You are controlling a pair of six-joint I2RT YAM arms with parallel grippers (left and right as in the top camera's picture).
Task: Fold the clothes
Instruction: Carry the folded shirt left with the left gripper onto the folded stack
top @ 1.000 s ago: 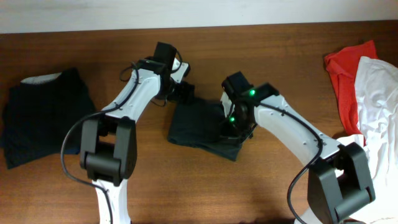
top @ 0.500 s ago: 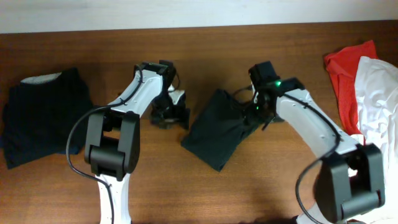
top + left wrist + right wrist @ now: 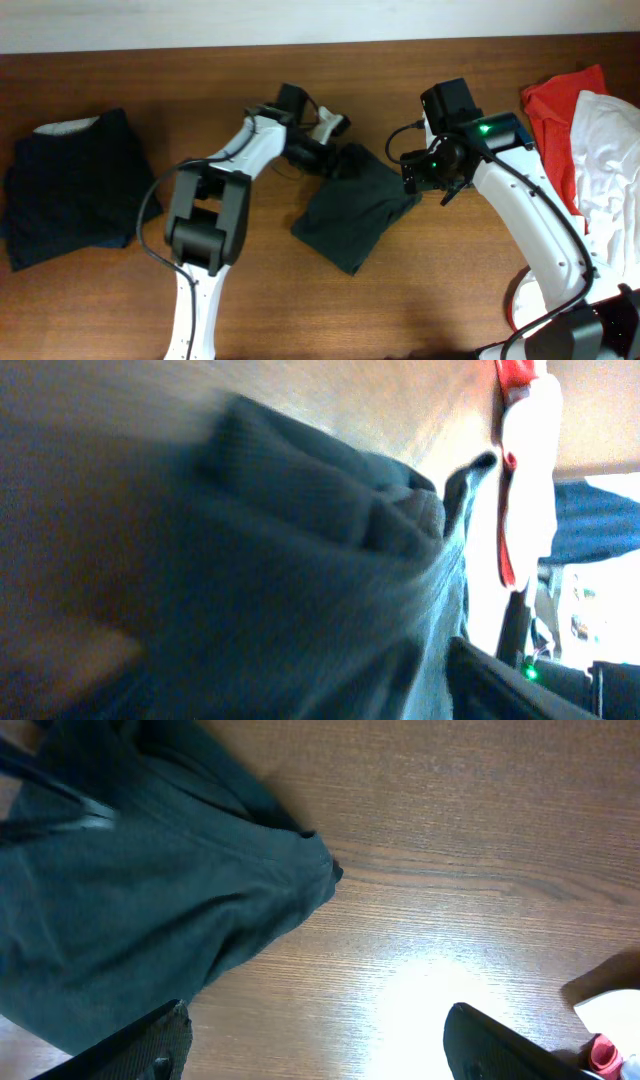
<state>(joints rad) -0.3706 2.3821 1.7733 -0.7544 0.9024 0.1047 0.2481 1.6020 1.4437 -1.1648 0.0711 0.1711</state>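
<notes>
A: What is staying hidden from you on the dark shirt [image 3: 355, 210]?

B: I'm losing my left wrist view to blur. Cloth is filling it, and I'm not seeing the fingers of the left gripper [image 3: 333, 160], so I cannot tell whether it is gripping. From overhead it is sitting at the shirt's bunched far corner.

A: And the right gripper [image 3: 318, 1012]?

B: Its jaws are standing wide apart and holding nothing, with bare table [image 3: 450, 840] showing between them. The shirt's edge is lying just beside one finger.

A: Where is the shirt lying?

B: Well to the right of the folded black shirt [image 3: 70, 185]. It is lying crumpled, its long axis slanting from far right toward near left. The red shirt [image 3: 555, 110] and white shirt [image 3: 605, 150] are lying farther right of that folded one, and the frame edge is cutting them off.
</notes>
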